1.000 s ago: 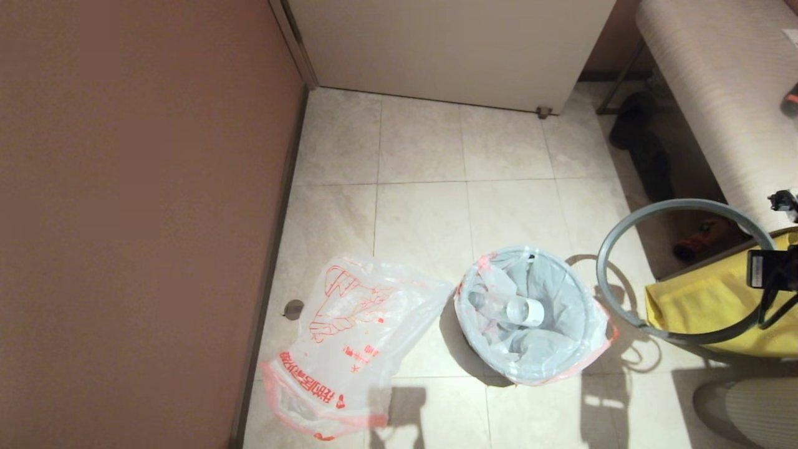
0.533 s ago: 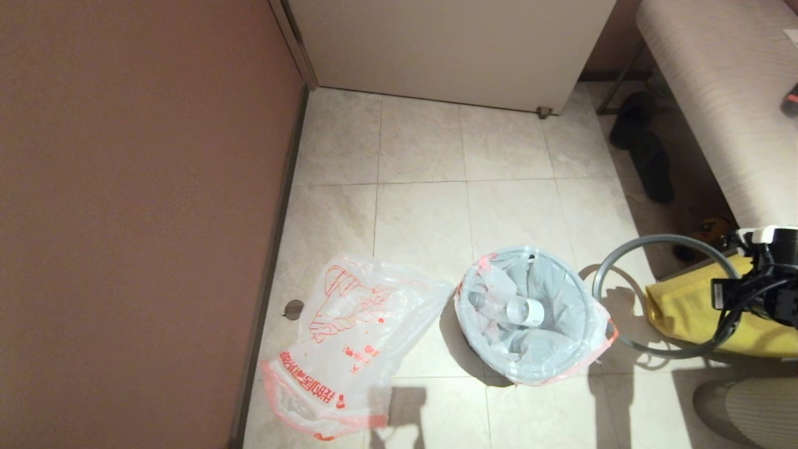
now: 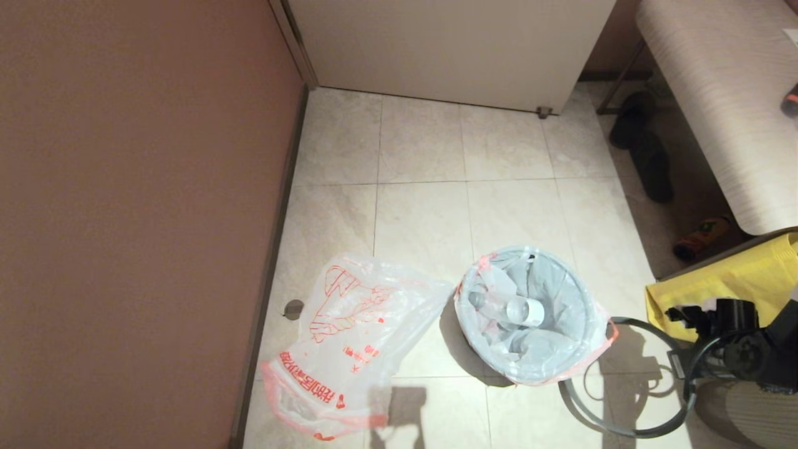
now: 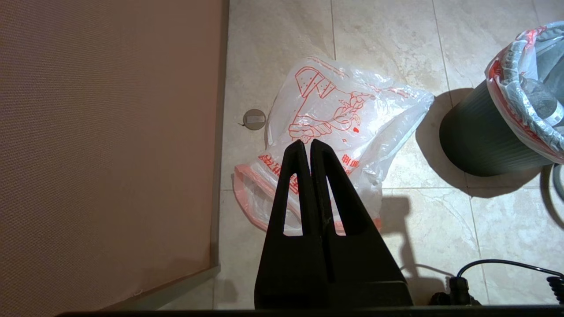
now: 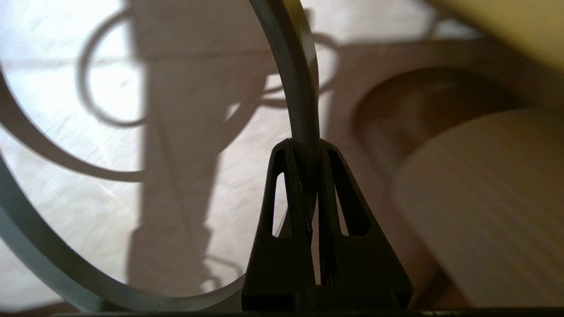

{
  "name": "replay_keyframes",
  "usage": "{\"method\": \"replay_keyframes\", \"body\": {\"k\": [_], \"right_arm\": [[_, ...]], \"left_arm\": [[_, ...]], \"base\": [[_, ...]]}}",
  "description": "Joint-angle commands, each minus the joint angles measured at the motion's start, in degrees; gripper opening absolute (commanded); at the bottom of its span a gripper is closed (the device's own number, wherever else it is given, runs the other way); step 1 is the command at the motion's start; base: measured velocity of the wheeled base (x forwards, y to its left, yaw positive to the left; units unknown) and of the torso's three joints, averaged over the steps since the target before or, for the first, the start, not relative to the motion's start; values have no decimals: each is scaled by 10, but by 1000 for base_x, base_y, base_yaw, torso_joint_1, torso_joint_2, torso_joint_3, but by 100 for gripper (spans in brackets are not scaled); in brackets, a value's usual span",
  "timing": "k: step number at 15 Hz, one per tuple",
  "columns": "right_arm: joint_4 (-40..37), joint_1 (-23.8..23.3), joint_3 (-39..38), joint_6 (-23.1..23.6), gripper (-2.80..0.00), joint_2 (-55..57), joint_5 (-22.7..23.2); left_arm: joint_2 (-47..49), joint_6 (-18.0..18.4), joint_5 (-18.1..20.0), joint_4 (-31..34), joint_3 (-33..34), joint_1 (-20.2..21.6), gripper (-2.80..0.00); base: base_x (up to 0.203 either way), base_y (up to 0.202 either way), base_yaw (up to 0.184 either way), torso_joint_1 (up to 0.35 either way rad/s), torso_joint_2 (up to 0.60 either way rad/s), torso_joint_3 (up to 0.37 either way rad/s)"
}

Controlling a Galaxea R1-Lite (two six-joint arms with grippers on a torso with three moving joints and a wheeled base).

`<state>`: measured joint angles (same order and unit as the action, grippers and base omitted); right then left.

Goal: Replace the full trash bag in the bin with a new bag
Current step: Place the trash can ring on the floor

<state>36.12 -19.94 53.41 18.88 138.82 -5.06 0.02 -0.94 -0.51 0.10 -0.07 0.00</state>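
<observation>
The bin (image 4: 476, 141), a dark round pail, stands on the tiled floor with the full trash bag (image 3: 530, 324) in it. The bag's pink-orange hem is folded over the bin's edge, and a clear bottle (image 3: 517, 308) lies inside. The new bag (image 3: 349, 337), with its red drawing and characters, lies flat to the bin's left. My right gripper (image 3: 684, 369) is shut on the grey hoop (image 3: 623, 431), held low over the floor just right of the bin. The hoop (image 5: 304, 88) runs between that gripper's (image 5: 304, 145) closed fingers. My left gripper (image 4: 307, 143) hangs shut and empty above the new bag (image 4: 335, 110).
A brown wall (image 3: 124, 218) runs along the left. A white door (image 3: 449, 43) stands at the back. To the right are a yellow fabric bag (image 3: 742, 274), a pale bench (image 3: 723, 93) and dark shoes (image 3: 648, 156). A round floor plug (image 3: 293, 308) sits by the wall.
My right gripper has carried the hoop down and toward me, from beside the yellow bag to low over the floor right of the bin. The left gripper and both bags have not moved.
</observation>
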Motion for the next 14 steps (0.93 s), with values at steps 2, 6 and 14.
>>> {"method": "replay_keyframes", "body": {"k": [2,6,14], "right_arm": [[-79,-9,7,-3,-280,31,95],[-129,-12,27,-12,-280,29,112],[-164,-4,-33,-12,0,-89,110]], "left_arm": [[0,0,0,0,0,0,-280],[0,0,0,0,0,0,-280],[0,0,0,0,0,0,-280]], "base": [[0,0,0,0,0,0],[0,0,0,0,0,0],[0,0,0,0,0,0]]}}
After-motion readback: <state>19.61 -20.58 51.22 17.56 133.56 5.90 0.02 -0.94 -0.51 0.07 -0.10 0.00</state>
